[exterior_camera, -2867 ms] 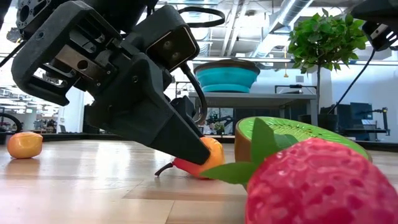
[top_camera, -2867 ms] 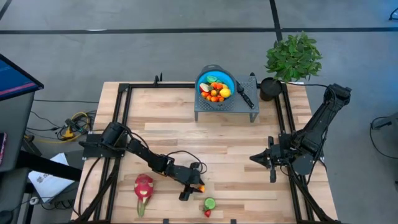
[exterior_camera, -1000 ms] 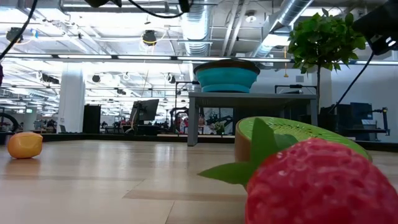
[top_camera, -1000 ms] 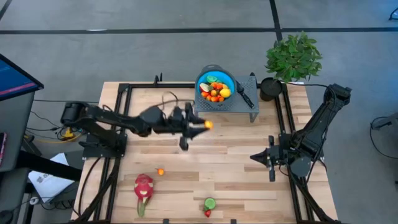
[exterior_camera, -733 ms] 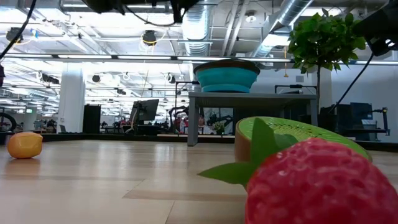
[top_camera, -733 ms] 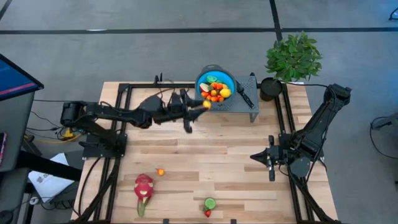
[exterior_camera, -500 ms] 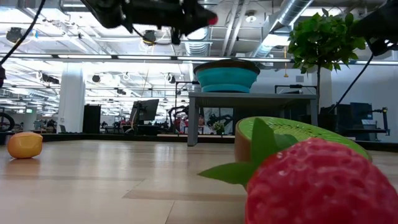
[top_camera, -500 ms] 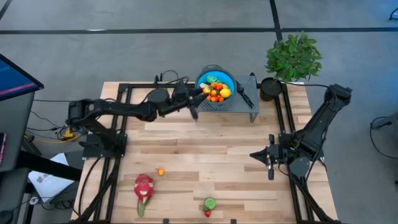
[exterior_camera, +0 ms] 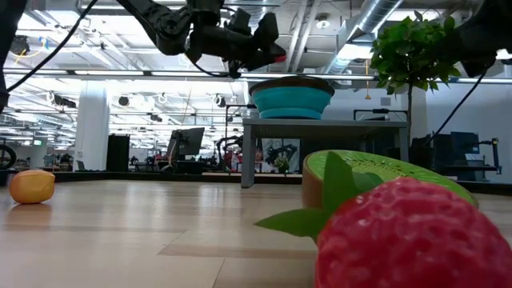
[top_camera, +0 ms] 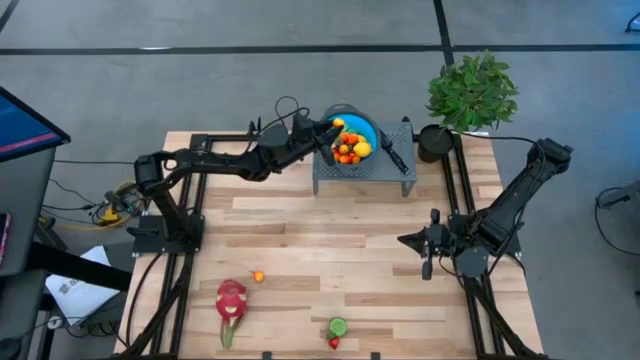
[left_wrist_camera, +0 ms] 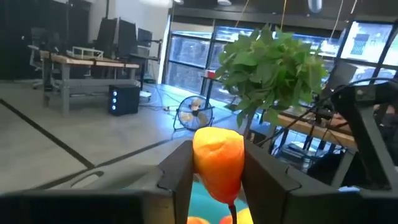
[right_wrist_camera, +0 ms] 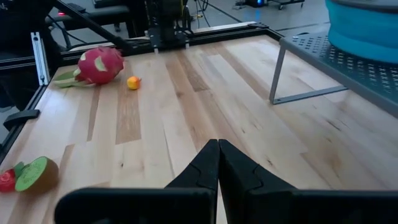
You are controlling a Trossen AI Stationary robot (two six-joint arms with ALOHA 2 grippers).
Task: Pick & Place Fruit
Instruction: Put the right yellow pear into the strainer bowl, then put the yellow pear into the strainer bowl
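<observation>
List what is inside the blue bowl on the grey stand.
The blue bowl holds a pile of small toy fruits, mostly orange and red, with some yellow and green. The left gripper, shut on an orange fruit, covers the bowl's left edge; lower layers are hidden.

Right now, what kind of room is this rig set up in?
Probably an open lab or workshop: bare pipes and ducts overhead, desks with computers behind glass partitions, and a floor fan beyond the wooden table.
</observation>
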